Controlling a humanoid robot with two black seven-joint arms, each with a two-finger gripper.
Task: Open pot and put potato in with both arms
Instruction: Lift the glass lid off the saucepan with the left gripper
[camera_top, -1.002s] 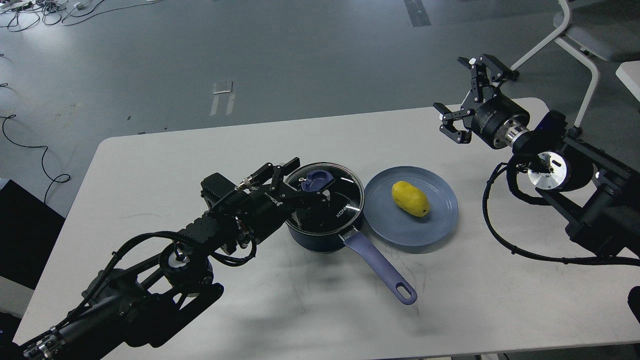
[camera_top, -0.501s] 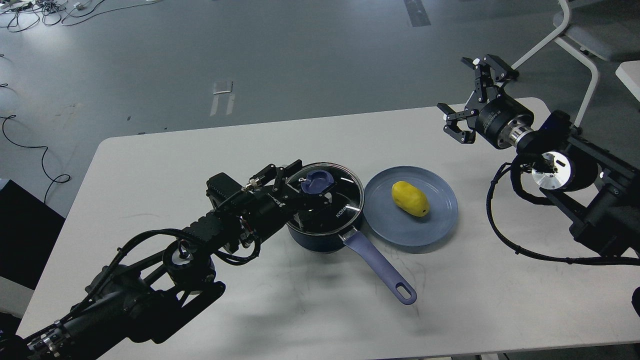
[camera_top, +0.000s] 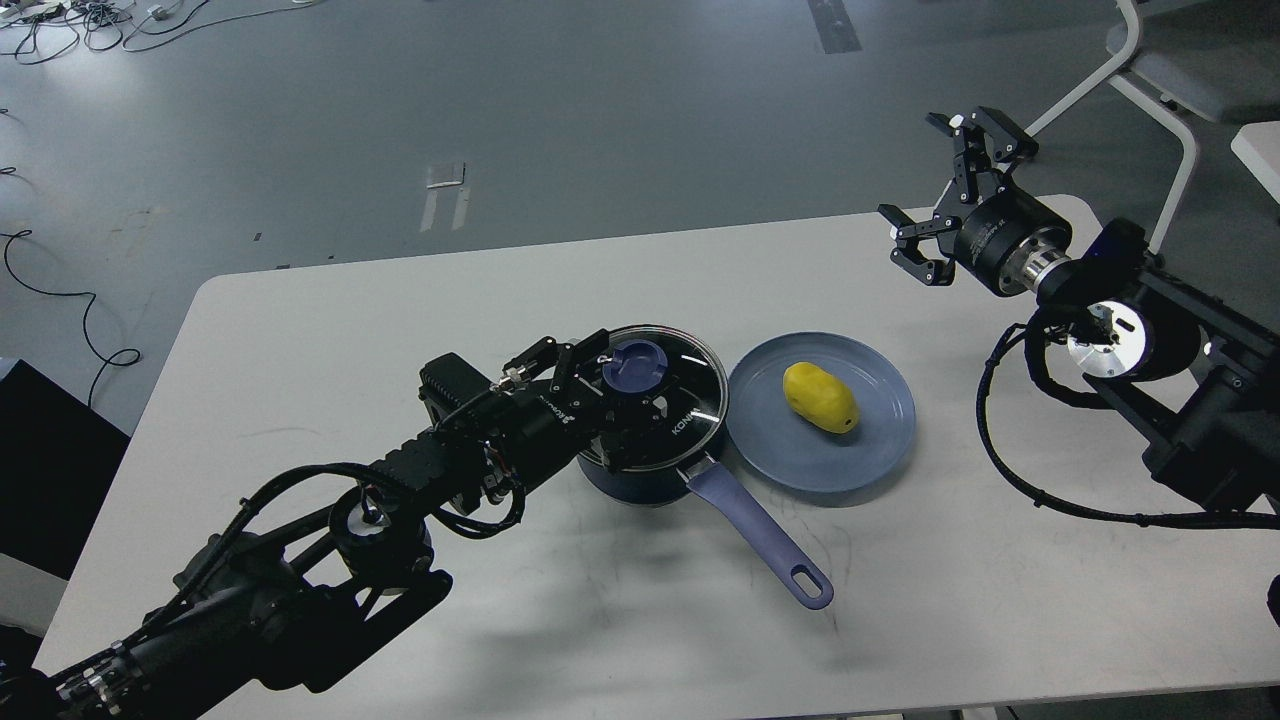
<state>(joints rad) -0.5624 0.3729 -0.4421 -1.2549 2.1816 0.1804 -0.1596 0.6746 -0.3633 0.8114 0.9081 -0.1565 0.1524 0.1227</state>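
Observation:
A dark blue pot with a glass lid stands mid-table, its long purple handle pointing toward the front right. My left gripper is over the lid, its fingers open on either side of the blue lid knob. The lid lies flat on the pot. A yellow potato lies on a blue plate just right of the pot. My right gripper is open and empty, held in the air over the table's far right edge, well away from the potato.
The white table has bare surface left of and in front of the pot. A white-framed chair stands behind the far right corner. Cables lie on the floor at far left.
My left gripper slid a little to the right so its fingers now straddle the lid knob. My right gripper drifted slightly right and back. Pot, lid and potato stayed put.

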